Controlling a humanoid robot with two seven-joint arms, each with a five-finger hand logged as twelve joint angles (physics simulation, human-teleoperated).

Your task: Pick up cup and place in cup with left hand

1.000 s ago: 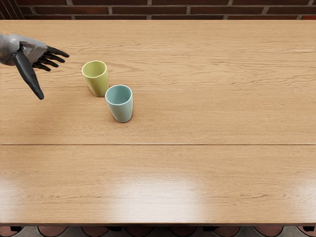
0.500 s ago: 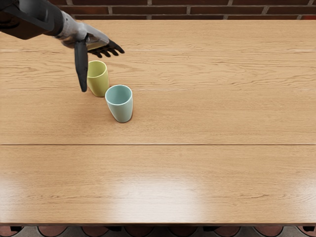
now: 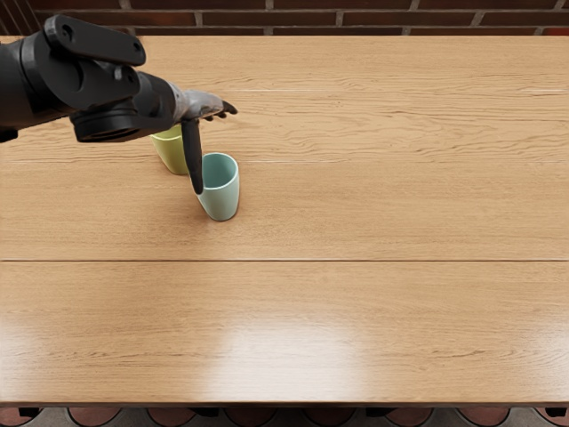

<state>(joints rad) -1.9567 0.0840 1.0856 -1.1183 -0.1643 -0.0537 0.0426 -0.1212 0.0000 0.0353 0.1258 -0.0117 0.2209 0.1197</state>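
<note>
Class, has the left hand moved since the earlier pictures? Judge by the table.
Yes: against the table, the left hand has moved toward the picture's right.

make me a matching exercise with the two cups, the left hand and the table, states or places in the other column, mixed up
1. blue cup
2. green cup
3. left hand
4. table

a. open, gripping nothing
b. wooden, underneath both cups
c. upright, nearer the picture's bottom edge, most of its opening in view
d. farther back, its opening mostly hidden from view

Pairs: 1-c, 2-d, 3-a, 4-b
</note>
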